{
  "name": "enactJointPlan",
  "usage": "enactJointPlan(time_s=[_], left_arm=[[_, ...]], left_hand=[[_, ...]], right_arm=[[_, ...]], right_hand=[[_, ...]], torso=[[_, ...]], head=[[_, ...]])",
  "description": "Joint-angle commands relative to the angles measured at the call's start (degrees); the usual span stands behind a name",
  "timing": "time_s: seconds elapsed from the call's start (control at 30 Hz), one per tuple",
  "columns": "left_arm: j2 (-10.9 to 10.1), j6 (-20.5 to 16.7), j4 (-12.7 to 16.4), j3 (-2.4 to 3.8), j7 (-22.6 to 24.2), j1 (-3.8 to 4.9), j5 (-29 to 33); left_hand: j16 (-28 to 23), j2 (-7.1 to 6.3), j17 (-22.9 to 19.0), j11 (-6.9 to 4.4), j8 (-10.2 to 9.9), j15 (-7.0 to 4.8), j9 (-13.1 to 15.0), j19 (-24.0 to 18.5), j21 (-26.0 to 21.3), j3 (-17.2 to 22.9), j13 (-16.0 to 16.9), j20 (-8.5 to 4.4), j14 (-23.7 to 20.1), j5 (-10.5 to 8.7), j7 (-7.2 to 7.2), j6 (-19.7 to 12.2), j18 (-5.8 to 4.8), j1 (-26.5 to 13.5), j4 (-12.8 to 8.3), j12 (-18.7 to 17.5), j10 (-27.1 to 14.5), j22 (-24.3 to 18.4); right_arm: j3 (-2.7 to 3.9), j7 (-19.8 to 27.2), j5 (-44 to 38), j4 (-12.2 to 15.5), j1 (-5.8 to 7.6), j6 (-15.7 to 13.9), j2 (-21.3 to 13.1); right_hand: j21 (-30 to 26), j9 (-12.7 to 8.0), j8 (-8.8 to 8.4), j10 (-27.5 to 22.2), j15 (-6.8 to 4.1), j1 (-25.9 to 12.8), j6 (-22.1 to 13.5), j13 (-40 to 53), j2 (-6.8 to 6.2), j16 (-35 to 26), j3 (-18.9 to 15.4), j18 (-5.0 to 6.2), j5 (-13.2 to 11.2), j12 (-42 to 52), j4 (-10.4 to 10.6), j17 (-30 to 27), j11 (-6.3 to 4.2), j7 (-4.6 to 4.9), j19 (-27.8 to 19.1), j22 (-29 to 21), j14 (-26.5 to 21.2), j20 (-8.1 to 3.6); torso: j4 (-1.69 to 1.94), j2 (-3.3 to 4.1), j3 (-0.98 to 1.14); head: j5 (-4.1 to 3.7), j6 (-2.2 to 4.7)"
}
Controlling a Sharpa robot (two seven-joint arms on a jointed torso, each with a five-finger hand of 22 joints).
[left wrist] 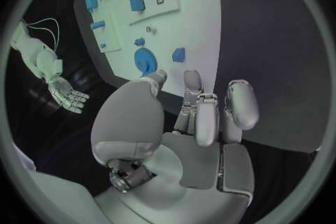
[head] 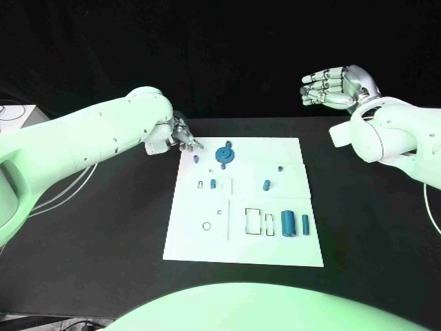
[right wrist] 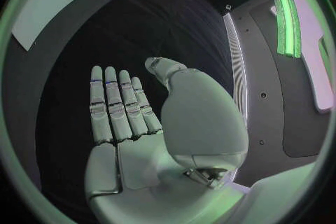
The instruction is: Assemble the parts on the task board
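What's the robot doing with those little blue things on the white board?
It is putting small blue parts together on a white task board in the middle of a black table. Right now neither hand holds anything. The left hand hovers at the board's far left corner, close to a round blue disc, with its fingers partly curled. The right hand is lifted off to the side, open, away from the board. Other blue pieces still lie on the board.

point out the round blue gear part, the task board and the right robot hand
round blue gear part (head: 224,154), head view, on its disc face
task board (head: 280,245), head view, on a bare near stretch
right robot hand (head: 332,85), head view, on its palm
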Motion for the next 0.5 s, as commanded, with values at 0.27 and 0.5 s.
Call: enactJointPlan(time_s=[0.27, 0.5], left_arm=[[0.09, 4.44, -0.43, -0.19, 0.42, -0.16, 1.26], [0.05, 4.9, -0.34, -0.27, 0.56, -0.29, 2.08]], left_hand=[[0.05, 0.41, 8.76, 0.33, -0.51, 0.42, -0.3, -0.31, -0.09, 0.07, -0.29, 0.3, 3.82, 0.01, 0.25, -0.3, 0.58, -0.6, 0.05, -0.37, -0.67, -0.23], [0.05, 0.65, 8.74, 0.36, -0.72, 0.49, -0.58, -0.37, -0.11, 0.32, -0.33, 0.41, 3.79, 0.07, 0.28, -0.26, 0.59, -0.15, -0.24, -0.28, -0.85, -0.23]], right_arm=[[0.01, 0.19, -1.03, -0.09, -0.02, 0.7, 0.07], [0.0, 0.17, -1.03, -0.14, -0.02, 0.73, 0.11]], right_hand=[[-0.04, -0.07, -0.33, 0.16, -0.07, 0.01, 0.33, 0.01, 0.47, -0.29, -0.03, 0.35, 0.27, -0.39, -0.34, -0.09, 0.41, 2.93, -0.26, -0.05, -0.24, -0.14], [-0.03, -0.08, -0.35, 0.19, -0.08, 0.05, 0.35, 0.01, 0.49, -0.28, 0.0, 0.35, 0.37, -0.42, -0.42, -0.14, 0.4, 2.92, -0.25, -0.12, -0.23, -0.14]], torso=[[0.01, -0.01, 0.03], [0.05, -0.02, 0.02]], head=[[-0.12, 0.01], [-0.09, 0.01]])
